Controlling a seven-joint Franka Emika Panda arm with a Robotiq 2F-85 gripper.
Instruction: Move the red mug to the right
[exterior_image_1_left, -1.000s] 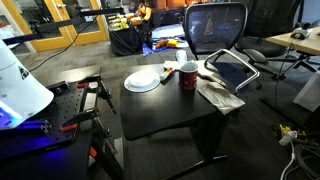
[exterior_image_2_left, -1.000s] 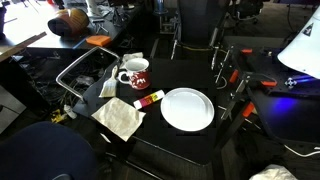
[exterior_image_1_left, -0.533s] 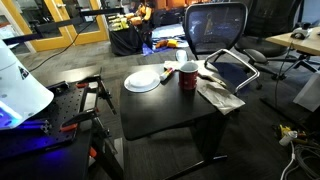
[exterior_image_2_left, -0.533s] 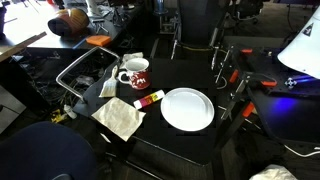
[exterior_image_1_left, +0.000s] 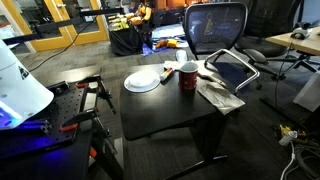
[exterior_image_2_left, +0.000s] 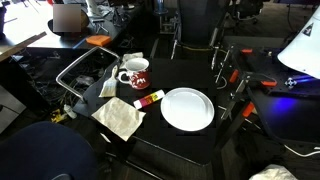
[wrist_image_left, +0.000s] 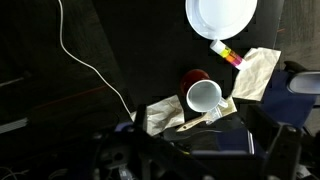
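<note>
In an exterior view a white rounded housing (exterior_image_1_left: 18, 85) fills the left edge. To its right stands the black table (exterior_image_1_left: 160, 112). On the table, from left to right, lie a white plate (exterior_image_1_left: 142, 81), a small red-and-yellow marker (exterior_image_1_left: 168, 71), the red mug (exterior_image_1_left: 187, 77) and a crumpled pale cloth (exterior_image_1_left: 219, 94) that hangs over the table's far side. The mug stands upright near the back edge, just beside the marker and close to the cloth, apart from the plate. Behind it is a mesh office chair (exterior_image_1_left: 215, 27). From the opposite side the order is reversed: the cloth is at the left, then the mug (exterior_image_2_left: 137, 74) with its handle turned toward a metal frame (exterior_image_2_left: 78, 72), then the marker, then the plate. In the wrist view a thin white cable (wrist_image_left: 88, 62) curves across the dark floor at the left. Right of the middle the mug (wrist_image_left: 192, 79) shows its white inside to the camera, with the marker and the plate above it and the cloth out to its right. The pincer (wrist_image_left: 200, 160) appears only as dark, blurred shapes along the bottom edge, so I cannot tell whether its jaws stand wide or narrow. The mug lies above those shapes in the picture, well apart from them and untouched.
</note>
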